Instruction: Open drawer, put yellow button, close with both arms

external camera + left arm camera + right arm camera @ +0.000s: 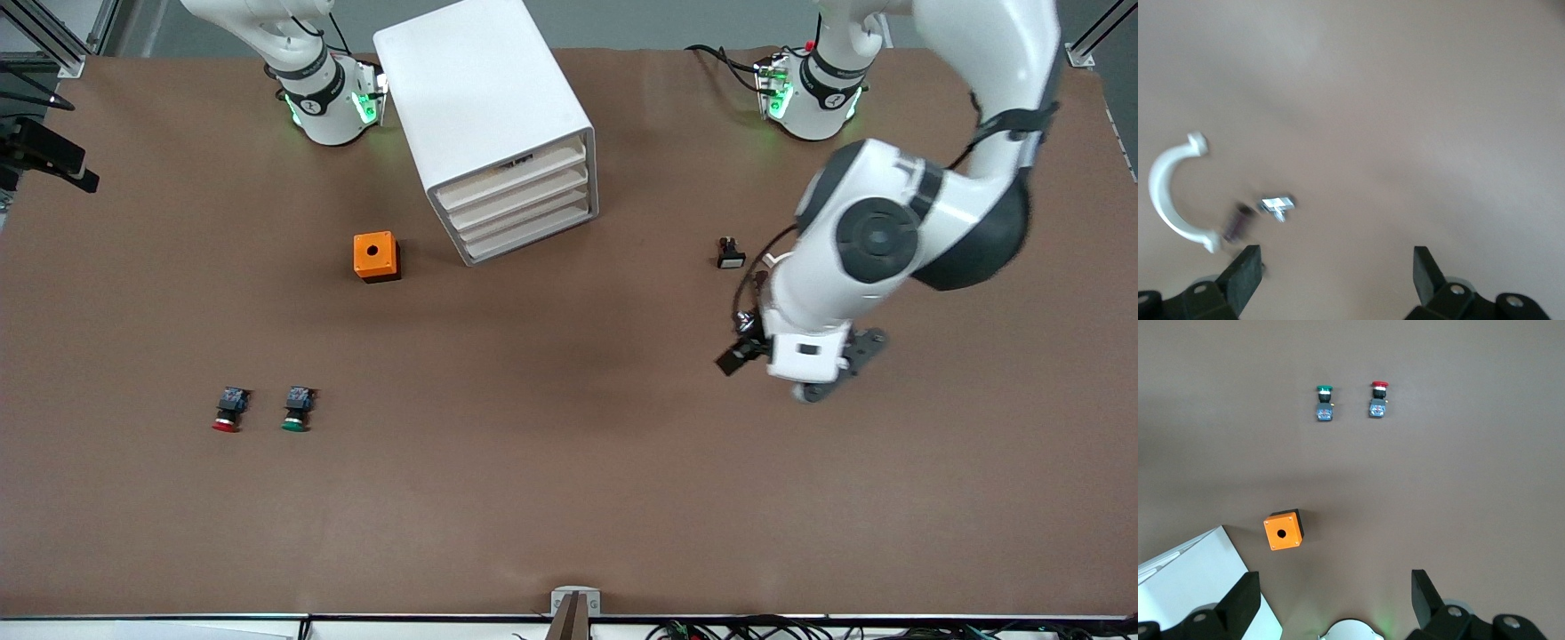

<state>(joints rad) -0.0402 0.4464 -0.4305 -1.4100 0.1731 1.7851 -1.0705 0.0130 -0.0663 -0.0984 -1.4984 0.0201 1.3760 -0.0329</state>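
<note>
On the cabinet [484,116], the drawers sit shut, white and shallow; bare table [569,462] surrounds it. Left gripper [1335,270] hangs wide and empty over table toward the cabinet's left-arm end; right gripper [1335,597], wide and empty, waits well to the side of the cabinet.

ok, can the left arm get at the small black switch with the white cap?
Probably yes: the left gripper hangs open over the table beside the switch, which lies near a curved white piece and other small parts. The right gripper waits open well to the side of the white cabinet.

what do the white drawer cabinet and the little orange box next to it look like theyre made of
The cabinet looks like smooth moulded plastic with a matte to satin finish: uniform white, rounded edges, no seams or grain. The orange box also seems plastic: saturated even colour, crisp corners, a round hole in its top, over a black base. Painted metal cannot be ruled out for either.
</note>
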